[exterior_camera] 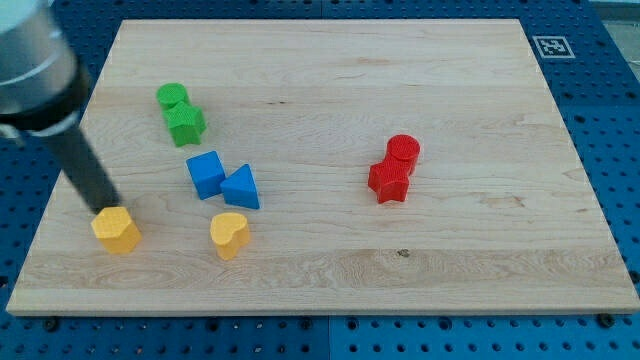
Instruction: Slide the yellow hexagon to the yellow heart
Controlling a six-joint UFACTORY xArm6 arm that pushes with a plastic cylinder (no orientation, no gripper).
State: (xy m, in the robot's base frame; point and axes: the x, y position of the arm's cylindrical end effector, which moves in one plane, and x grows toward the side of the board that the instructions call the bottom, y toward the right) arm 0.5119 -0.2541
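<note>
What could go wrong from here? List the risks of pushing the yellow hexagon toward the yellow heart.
1. My tip touches the yellow hexagon block at its upper-left edge, so a push may send it toward the view's bottom, off the wooden board, rather than right.
2. An off-centre push could let the hexagon slip off the rod.
3. An overshoot could knock the yellow heart block away.

You see my tip (108,207) touching the yellow hexagon (116,230), with the yellow heart (230,234) to the view's right.
</note>
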